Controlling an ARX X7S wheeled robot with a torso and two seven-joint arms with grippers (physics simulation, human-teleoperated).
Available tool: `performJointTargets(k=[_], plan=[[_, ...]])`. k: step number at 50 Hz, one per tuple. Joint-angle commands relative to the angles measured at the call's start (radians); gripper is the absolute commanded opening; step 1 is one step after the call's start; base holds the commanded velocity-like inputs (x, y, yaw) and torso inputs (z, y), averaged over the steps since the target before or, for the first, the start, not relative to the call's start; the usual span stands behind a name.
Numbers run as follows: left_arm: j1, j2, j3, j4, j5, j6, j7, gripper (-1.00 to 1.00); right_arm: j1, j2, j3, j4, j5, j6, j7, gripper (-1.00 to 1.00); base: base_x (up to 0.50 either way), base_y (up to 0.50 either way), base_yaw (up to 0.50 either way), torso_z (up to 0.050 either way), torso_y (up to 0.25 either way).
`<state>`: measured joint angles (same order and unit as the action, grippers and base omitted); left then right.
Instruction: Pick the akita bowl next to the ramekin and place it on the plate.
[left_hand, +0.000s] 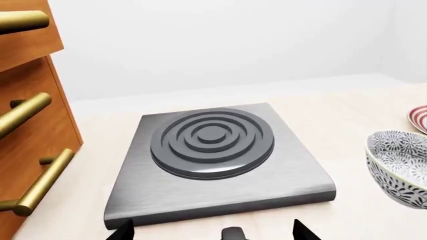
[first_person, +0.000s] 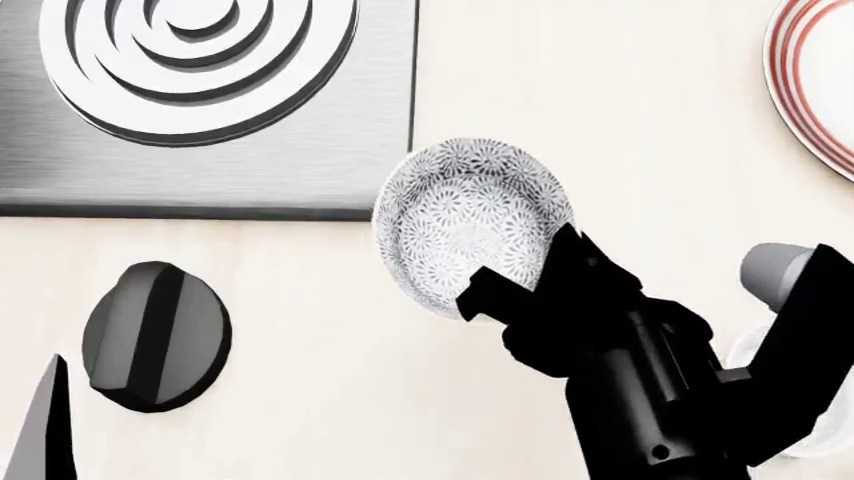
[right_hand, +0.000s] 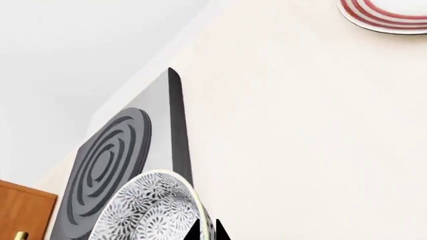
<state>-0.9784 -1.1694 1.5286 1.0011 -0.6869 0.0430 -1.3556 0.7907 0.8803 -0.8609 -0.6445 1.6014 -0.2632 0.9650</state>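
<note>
The akita bowl (first_person: 467, 225), grey-and-white flowered, is tilted on its side with its inside facing the head camera, next to the hob's front right corner. My right gripper (first_person: 531, 272) is shut on its rim; in the right wrist view the two black fingertips (right_hand: 205, 232) pinch the bowl's (right_hand: 147, 210) wall. The bowl (left_hand: 400, 165) also shows in the left wrist view. The red-ringed plate (first_person: 814, 80) lies at the far right, also (right_hand: 387, 12). A white curved edge (first_person: 745, 352) behind my right arm may be the ramekin. My left gripper (left_hand: 213, 234) is open and empty.
A steel hob with a ringed burner (left_hand: 213, 140) sits on the pale counter, at the head view's upper left (first_person: 200, 60). A wooden drawer unit with brass handles (left_hand: 27, 125) stands beside it. A white wall runs behind.
</note>
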Motion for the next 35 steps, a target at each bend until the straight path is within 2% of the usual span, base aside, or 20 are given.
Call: performJointTargets(k=[1,35], plan=[[-0.003,0.001,0.002,-0.001,-0.001,0.0,0.0,1.0,0.08,0.009,0.033,0.046,0.05,0.039,0.003,-1.0,0.0,0.0,0.0,0.0,0.0],[-0.009,-0.002,0.007,-0.002,-0.003,0.005,-0.001,1.0,0.32,-0.029,0.058,0.262,0.151,0.179,0.02,-1.0,0.0,0.0,0.0,0.0,0.0]])
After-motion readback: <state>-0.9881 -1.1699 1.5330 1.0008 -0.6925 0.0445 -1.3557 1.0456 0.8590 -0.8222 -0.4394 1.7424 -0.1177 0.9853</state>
